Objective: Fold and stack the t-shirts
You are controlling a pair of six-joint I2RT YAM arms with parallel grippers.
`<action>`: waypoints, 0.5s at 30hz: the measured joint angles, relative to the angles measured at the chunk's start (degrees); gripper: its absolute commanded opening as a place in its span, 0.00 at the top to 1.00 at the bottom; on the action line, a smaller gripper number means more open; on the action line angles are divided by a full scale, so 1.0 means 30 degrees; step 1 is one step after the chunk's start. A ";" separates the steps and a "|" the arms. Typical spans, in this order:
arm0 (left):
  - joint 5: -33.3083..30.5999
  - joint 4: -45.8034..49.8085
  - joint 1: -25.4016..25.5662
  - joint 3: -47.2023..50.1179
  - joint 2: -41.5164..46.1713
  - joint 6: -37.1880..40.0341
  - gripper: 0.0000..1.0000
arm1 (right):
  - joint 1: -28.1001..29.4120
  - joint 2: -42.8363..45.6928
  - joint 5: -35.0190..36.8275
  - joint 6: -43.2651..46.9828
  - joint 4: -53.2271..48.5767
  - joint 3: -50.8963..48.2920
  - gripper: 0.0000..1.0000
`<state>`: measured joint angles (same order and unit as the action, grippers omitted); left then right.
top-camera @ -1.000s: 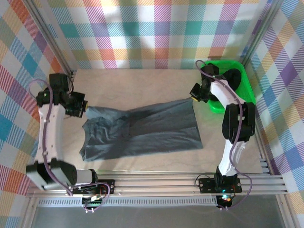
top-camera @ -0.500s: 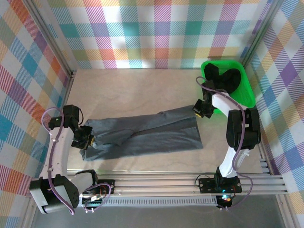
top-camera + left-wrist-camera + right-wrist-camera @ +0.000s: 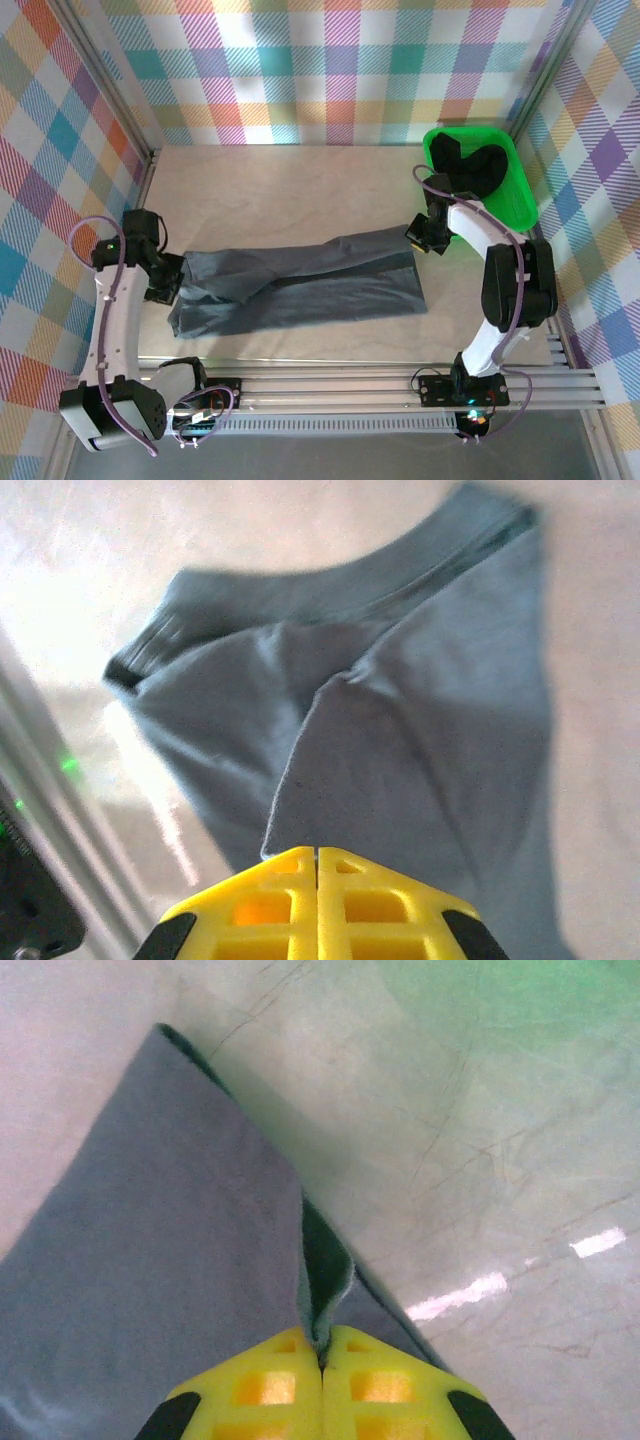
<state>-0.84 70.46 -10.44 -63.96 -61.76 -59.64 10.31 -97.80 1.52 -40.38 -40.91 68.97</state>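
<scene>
We see the slate grey t-shirt (image 3: 300,285) lying lengthwise across the middle of the table (image 3: 280,185), stretched between the two arms as a long, partly doubled-over band with its near layer spread flat and its far edge gathered into a ridge. At its left end the left fingers (image 3: 265,910) are pressed together, with a folded corner of the cloth running into their tips; a ribbed hem curves across the far side of that view. At its far right corner the right fingers (image 3: 265,1390) are likewise closed, pinching a small upright fold of the fabric just above the table. Beyond that corner, the green tray (image 3: 527,200) sits in the far right of the table, with black t-shirts (image 3: 470,165) bunched inside it.
</scene>
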 measured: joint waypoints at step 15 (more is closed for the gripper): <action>0.0335 0.0379 0.0000 0.4473 0.2681 -0.0874 1.00 | 0.1078 0.1282 0.1231 -0.0896 -0.0714 -0.3067 1.00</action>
<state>0.16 71.59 -10.44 -50.54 -53.71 -62.26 13.54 -93.95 5.21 -43.07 -43.05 59.77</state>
